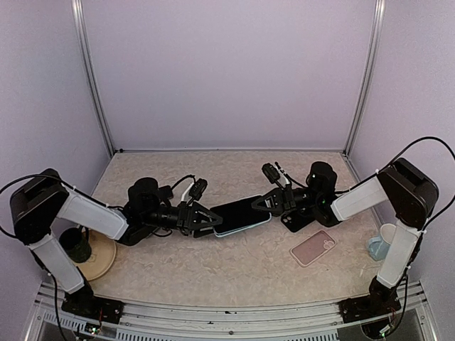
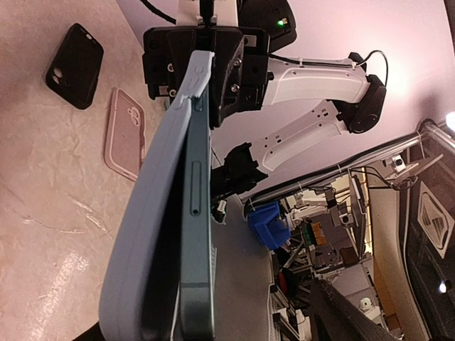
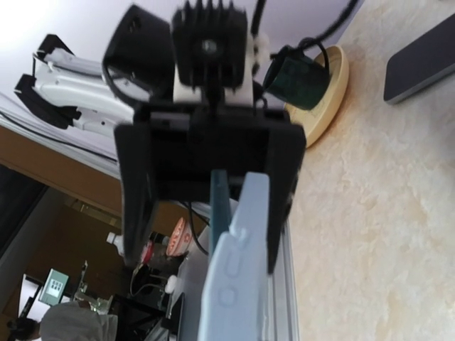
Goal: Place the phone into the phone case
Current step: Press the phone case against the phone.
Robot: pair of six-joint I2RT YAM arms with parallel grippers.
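Two arms reach in low from either side and meet nose to nose over the middle of the table [image 1: 213,280]. Both forearms are stretched nearly level, and the upper links fold back to the bases at the near corners.

The phone [image 1: 238,212] sits between the two tools, screen up, lying in the light blue phone case [image 1: 245,228]. It's not fully seated. In the left wrist view there's a dark gap between phone and case at the near end, and they only come together at the far end.

The right tool [image 1: 261,204] is pinched together on its end of the phone case. The left tool [image 1: 206,220] has its fingers spread apart around the other end. From the right wrist view, at least one finger is clearly off the phone.

A black case [image 1: 295,222] lies under the right wrist, with a pink case [image 1: 313,247] nearer the front. On the left, a dark cup [image 1: 75,245] sits on a beige plate [image 1: 103,261], and a pale cup [image 1: 377,247] stands at the far right.
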